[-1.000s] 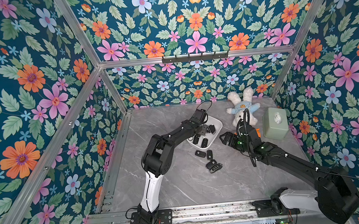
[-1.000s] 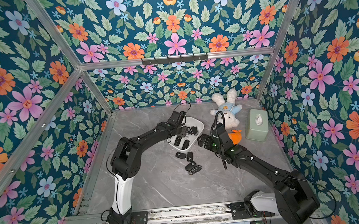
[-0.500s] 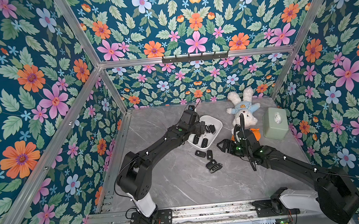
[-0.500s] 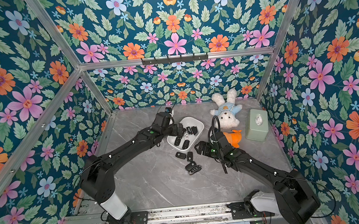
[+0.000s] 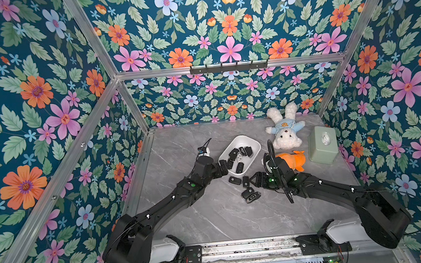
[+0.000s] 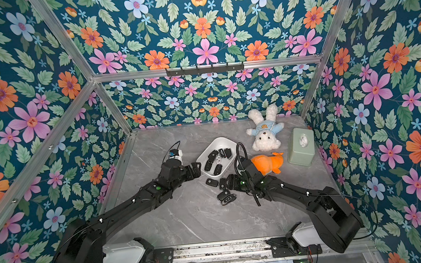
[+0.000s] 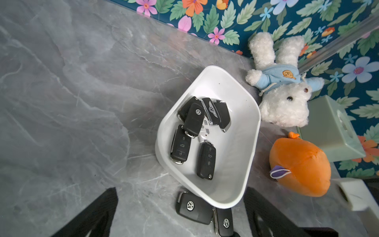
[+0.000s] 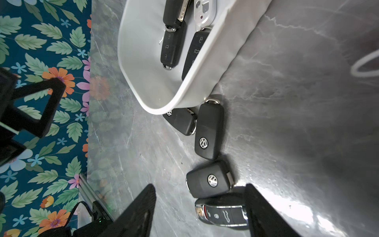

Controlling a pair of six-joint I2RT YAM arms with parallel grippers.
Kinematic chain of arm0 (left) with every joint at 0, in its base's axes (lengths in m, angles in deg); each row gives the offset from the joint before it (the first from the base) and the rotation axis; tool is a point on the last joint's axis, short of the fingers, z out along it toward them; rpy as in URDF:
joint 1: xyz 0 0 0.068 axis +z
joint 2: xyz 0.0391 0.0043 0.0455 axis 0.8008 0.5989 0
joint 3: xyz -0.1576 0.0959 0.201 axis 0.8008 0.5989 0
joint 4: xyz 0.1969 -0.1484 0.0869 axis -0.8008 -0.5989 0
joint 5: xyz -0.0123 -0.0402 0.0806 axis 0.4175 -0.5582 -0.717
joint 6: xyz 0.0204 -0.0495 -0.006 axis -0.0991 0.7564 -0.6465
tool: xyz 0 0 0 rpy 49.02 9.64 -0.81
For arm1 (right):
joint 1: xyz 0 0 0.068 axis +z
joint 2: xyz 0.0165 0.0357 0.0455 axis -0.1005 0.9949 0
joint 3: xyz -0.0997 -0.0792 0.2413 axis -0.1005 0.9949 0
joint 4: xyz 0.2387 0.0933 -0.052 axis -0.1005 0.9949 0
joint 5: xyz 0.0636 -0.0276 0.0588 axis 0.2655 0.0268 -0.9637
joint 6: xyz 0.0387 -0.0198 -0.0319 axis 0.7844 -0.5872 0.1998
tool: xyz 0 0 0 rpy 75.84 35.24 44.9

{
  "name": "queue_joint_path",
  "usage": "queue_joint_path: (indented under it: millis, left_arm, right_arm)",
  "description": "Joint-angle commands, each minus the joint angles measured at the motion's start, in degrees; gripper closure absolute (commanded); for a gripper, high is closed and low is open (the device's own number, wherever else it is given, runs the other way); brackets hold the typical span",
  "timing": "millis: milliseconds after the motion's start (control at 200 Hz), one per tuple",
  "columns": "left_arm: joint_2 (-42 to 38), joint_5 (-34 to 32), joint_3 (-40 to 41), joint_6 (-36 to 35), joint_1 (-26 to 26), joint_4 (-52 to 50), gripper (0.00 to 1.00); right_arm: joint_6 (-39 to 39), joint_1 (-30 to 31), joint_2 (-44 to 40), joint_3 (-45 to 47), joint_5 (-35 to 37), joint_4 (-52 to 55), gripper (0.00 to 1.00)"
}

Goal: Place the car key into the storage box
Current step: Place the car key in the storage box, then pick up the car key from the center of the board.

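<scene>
Top views both show 2 black arms stretched low from the near edge & leaning in toward the middle. The left arm (image 5: 174, 200) points at the storage box (image 5: 242, 140), and the left hand (image 5: 223, 167) sits just beside the box's near corner. Its fingers (image 7: 98, 211) are spread wide w/ nothing in them.

The right arm (image 5: 326, 189) leans in from the other side. The right hand (image 5: 253, 181) is low over the loose keys (image 5: 245, 181) on the grey surface (image 5: 212, 223). In the right wrist view its fingers (image 8: 141, 209) stand partly apart. The car key (image 8: 221, 215), black w/ a silver edge, shows between them, and one finger hides its end. Can't tell if a finger touches it. The hand has no hold of it. The key lies flat on the surface, outside the box.

3 more black keys lie btw it & the box. One is partly hidden by the box's rim in that view.

The box is white, shallow & open on top. Inside are approx 7 keys (image 7: 206, 160) in a heap. Most are black, one is pale, and some lie on top of others.

A green tissue box (image 5: 321, 144) stands well off to the side w/ white tissue in its top hole. A white bunny toy (image 5: 284, 130) & an orange toy (image 5: 294, 160) lie between the two boxes.
</scene>
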Motion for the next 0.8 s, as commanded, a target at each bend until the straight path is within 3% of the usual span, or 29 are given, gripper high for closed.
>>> queue_joint_path:
  millis: [0,295,795]
  left_arm:
    - [-2.8,-2.5,4.3,6.3,0.1,4.0,0.00]
    - [-4.1,-3.2,8.2,9.4,0.1,4.4,0.00]
    - [-3.5,-4.3,8.6,9.7,0.6,2.9,0.00]
  right_arm:
    - [-1.0,0.5,2.0,-1.7,0.3,-0.4,0.33]
    - [-2.9,1.6,9.6,-8.9,1.8,6.3,0.45]
    - [-3.4,3.7,19.4,-18.2,6.1,15.6,0.49]
